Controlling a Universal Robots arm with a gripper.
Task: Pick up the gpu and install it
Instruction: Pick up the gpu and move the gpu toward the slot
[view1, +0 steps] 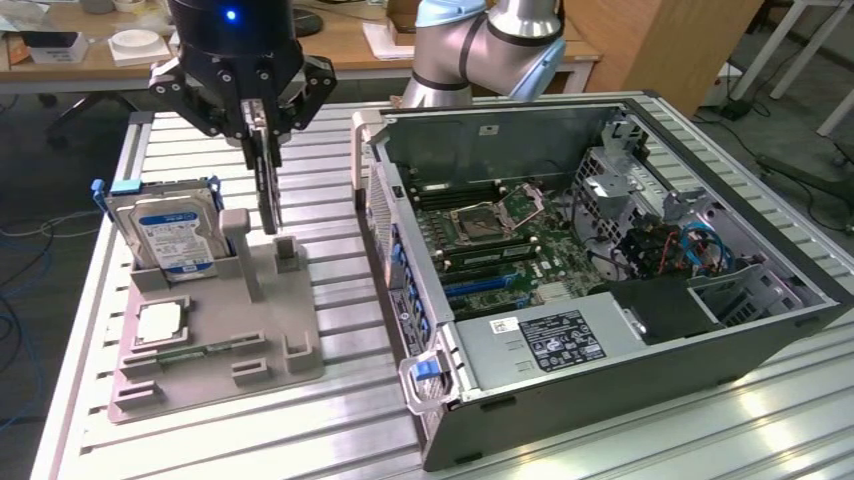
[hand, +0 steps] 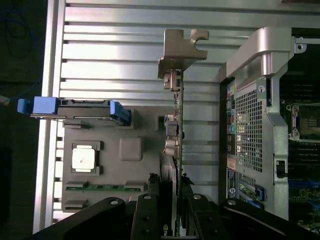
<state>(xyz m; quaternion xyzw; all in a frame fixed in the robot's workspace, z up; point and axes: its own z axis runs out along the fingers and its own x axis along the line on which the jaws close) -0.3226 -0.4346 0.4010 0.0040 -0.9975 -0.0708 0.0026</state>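
The gpu (view1: 271, 195) is a thin dark card seen edge-on, hanging upright from my gripper (view1: 263, 140), which is shut on its upper edge. Its lower end is just above the slotted posts of the grey holder tray (view1: 267, 335); I cannot tell whether it still touches them. In the wrist view the gpu (hand: 178, 125) runs away from my gripper (hand: 170, 200), with its silver metal bracket (hand: 180, 50) at the far end. The open computer case (view1: 441, 400) lies to the exterior view's right, its motherboard (view1: 501, 240) exposed.
On the grey tray stand a silver blue-labelled hard drive (view1: 167, 235) in a blue caddy, a square processor chip (view1: 160, 322) and a narrow green memory stick (view1: 200, 352). The slatted aluminium table (view1: 320, 130) carries everything. The robot arm's base (view1: 481, 50) is behind the case.
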